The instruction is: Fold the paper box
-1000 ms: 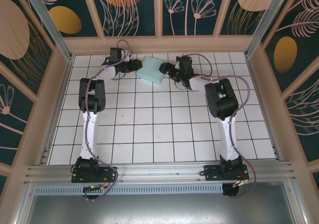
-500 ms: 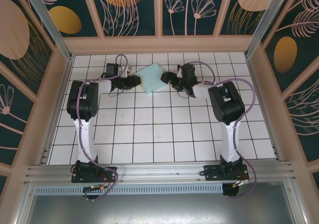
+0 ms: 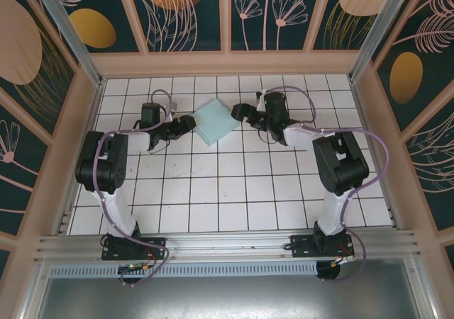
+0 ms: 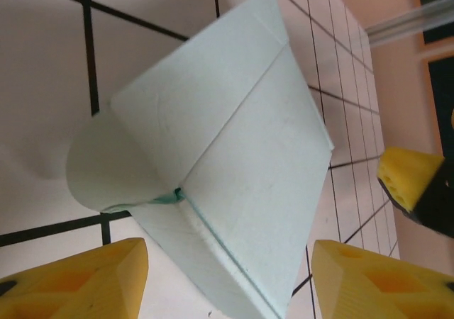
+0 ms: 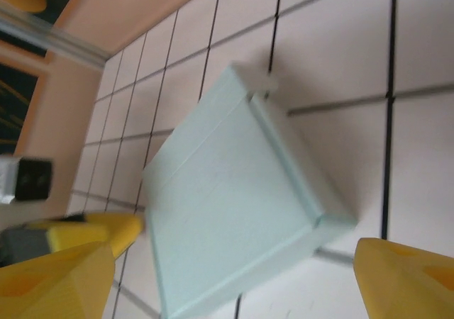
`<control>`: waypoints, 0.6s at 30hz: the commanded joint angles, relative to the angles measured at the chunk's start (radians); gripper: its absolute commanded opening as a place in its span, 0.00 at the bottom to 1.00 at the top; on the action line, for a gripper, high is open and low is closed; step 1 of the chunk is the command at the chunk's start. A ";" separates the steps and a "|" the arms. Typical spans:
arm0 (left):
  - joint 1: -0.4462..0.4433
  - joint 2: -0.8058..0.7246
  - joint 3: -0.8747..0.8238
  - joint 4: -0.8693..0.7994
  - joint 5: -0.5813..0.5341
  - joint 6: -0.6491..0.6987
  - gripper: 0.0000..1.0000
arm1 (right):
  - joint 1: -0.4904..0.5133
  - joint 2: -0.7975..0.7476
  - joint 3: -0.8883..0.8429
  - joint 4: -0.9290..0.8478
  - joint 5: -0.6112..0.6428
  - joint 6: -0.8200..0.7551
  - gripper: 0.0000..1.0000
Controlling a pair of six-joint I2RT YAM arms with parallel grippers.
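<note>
**Paper box (image 3: 215, 120)** lies flat on the tiled bench (image 3: 213, 198), far centre, turned corner-on like a diamond. A second ago it sat farther back, closely flanked by both end effectors; it now rests slightly nearer and looks free.

**Left end effector (image 3: 186, 123)** is just left of the box, jaws apart. Its yellow fingers (image 4: 85, 280) stand either side of the box's near corner without gripping.

**Right end effector (image 3: 237, 111)** is just right of the box, jaws wide, holding nothing. Both arms have swung their elbows outward.

The left wrist view shows a rounded flap (image 4: 106, 163) curling off a crease.

Judgement: the box has been set down as a shallow box with its sides raised, so tucking the flap at its left end remains.
</note>
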 commanded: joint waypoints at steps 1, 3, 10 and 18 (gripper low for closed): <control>-0.005 -0.037 -0.045 0.116 -0.069 -0.104 0.67 | -0.025 0.136 0.161 -0.059 -0.016 -0.090 0.88; -0.007 -0.049 -0.062 0.116 -0.088 -0.117 0.70 | -0.036 0.213 0.252 -0.083 -0.050 -0.106 0.85; -0.010 -0.061 -0.120 0.111 -0.101 -0.160 0.69 | -0.018 0.353 0.439 -0.190 -0.166 -0.159 0.71; -0.016 -0.066 -0.133 0.081 -0.090 -0.133 0.55 | 0.061 0.167 0.163 -0.060 -0.197 -0.075 0.62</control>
